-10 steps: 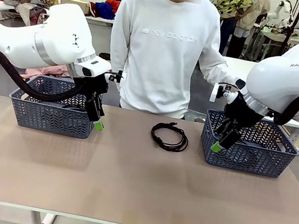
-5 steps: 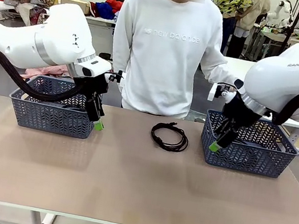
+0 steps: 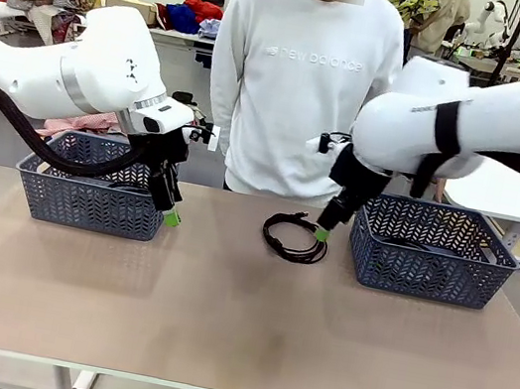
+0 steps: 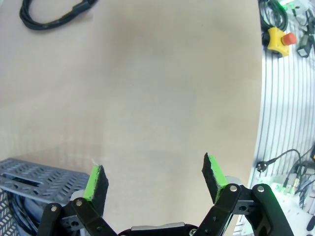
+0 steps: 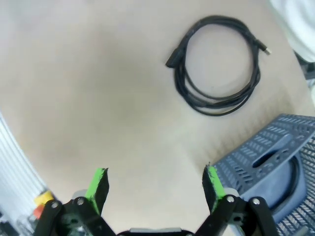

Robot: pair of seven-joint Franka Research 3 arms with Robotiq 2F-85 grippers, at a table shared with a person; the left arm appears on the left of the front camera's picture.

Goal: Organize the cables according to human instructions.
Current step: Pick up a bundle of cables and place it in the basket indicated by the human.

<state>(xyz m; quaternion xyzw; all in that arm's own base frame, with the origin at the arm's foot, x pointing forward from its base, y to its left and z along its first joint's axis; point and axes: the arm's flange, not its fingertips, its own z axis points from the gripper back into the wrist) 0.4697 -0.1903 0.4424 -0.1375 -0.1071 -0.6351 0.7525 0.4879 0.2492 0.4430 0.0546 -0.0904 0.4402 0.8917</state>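
Note:
A coiled black cable point(image 3: 295, 238) lies on the table between the two baskets, in front of the person; it also shows as the cable point(image 5: 219, 66) in the right wrist view and the cable point(image 4: 51, 14) at the top left of the left wrist view. My right gripper point(image 3: 322, 232) hangs open just above the coil's right edge, nothing between its fingers point(image 5: 98, 183). My left gripper point(image 3: 171, 218) stands open beside the left basket's right end, its pads point(image 4: 95, 181) empty over bare table. Black cable lies inside the left basket point(image 4: 15, 214).
Blue-grey lattice baskets stand at the left point(image 3: 87, 204) and right point(image 3: 427, 274) of the table's far side. A person in a white sweatshirt point(image 3: 300, 81) stands behind the table, one arm reaching toward the right basket. The near half of the table point(image 3: 216, 328) is bare.
My right arm has swung left from over the right basket to the coil in the middle of the table. The person shifted slightly right. The left arm has not moved.

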